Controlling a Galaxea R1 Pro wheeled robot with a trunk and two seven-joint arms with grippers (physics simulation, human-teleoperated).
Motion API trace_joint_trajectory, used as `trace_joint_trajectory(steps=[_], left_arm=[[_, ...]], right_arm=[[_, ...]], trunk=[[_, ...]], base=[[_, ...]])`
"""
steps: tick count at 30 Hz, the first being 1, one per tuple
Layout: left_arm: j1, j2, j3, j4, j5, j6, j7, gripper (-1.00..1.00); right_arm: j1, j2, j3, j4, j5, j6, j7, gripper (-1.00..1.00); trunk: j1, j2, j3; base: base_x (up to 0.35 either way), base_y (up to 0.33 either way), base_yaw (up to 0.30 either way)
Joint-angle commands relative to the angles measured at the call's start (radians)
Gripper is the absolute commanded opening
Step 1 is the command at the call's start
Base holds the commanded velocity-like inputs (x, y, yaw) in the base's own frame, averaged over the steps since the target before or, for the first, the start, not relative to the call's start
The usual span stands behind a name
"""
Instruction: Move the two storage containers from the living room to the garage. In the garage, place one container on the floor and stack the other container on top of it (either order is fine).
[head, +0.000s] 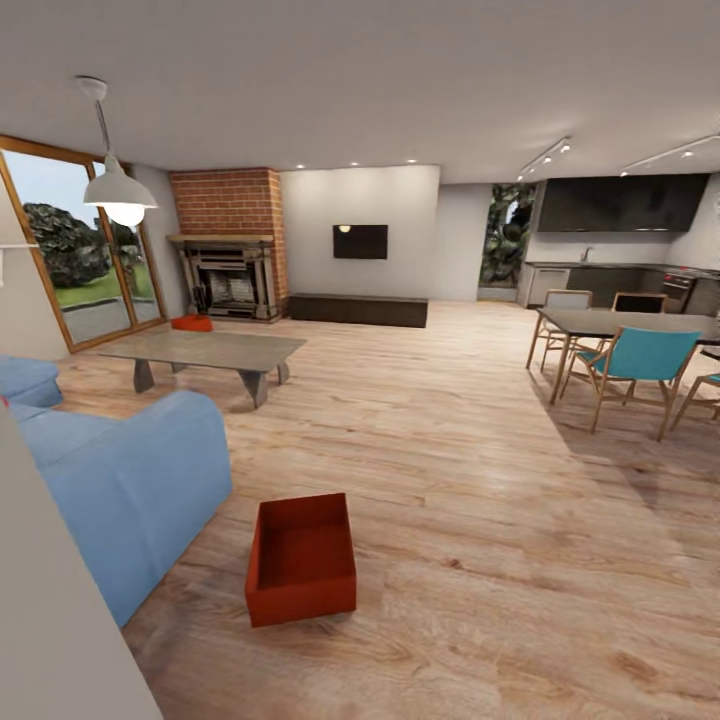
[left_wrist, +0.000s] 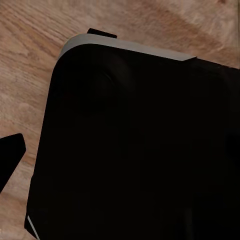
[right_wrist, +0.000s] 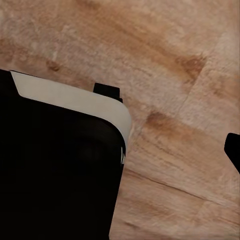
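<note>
Clearly two orange bins sit on the wood floor (head: 480, 450): one open bin (head: 301, 560) at lower centre beside the blue sofa (head: 120, 480), another (head: 192, 323) far off by the brick fireplace (head: 230, 245). Wrist views show floor and dark robot body; grippers' state cannot be told.

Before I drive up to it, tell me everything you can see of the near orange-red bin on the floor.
The near bin is an orange-red rectangular box with thin plain walls and an open top, no lid. It looks empty; its inside floor shows bare. The material looks like smooth plastic. It sits upright and flat on the wood-plank floor, its long side running roughly away from the camera. It stands just right of the blue sofa, apart from it. Nothing but the floor touches it.
</note>
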Motion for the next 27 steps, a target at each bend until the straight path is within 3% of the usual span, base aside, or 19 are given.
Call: trace_joint_trajectory(steps=[1, 27], left_arm=[[0.0, 0.0, 0.0, -0.001, 0.004, -0.002, 0.001, 1.0], [0.0, 0.001, 0.002, -0.004, 0.003, -0.005, 0.001, 1.0]], right_arm=[[-0.001, 0.001, 0.008, 0.003, -0.008, -0.005, 0.0, 1.0], [-0.001, 0.001, 0.01, 0.003, -0.009, -0.002, -0.002, 1.0]], trunk=[[0.0, 0.0, -0.001], [0.0, 0.0, -0.001]], base=[[0.0, 0.0, -0.047], [0.0, 0.0, -0.004]])
